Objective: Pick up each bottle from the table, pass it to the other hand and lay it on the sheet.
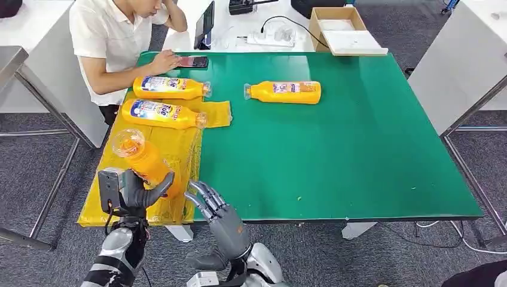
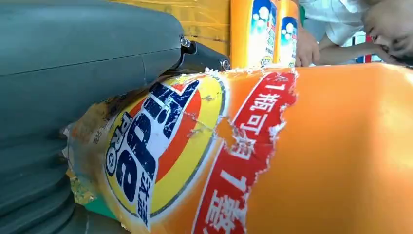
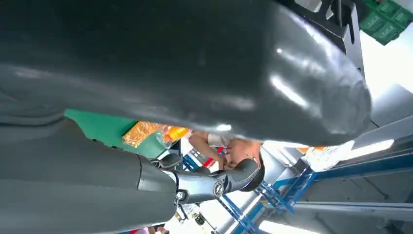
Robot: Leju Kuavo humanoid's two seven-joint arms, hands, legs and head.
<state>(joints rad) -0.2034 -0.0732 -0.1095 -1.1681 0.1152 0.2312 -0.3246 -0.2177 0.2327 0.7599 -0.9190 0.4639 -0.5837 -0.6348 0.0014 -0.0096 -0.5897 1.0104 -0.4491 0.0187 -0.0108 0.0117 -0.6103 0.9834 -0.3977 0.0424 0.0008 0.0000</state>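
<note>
My left hand (image 1: 136, 190) grips an orange bottle (image 1: 142, 159) above the near part of the yellow sheet (image 1: 179, 149), its clear cap end raised toward the camera. The left wrist view shows this bottle's torn label (image 2: 165, 146) pressed against my left hand (image 2: 73, 87). Just beside it, my right hand (image 1: 212, 206) is open with fingers spread, holding nothing; the same hand (image 3: 170, 97) looms large in the right wrist view. Two orange bottles (image 1: 170, 88) (image 1: 162, 113) lie on the far part of the sheet. One more orange bottle (image 1: 284, 91) lies on the green table (image 1: 335, 155).
A person in a white shirt (image 1: 113, 36) sits at the table's far left corner, one hand by a phone (image 1: 191, 61). A cardboard box (image 1: 341, 30) and cables sit on the white desk beyond.
</note>
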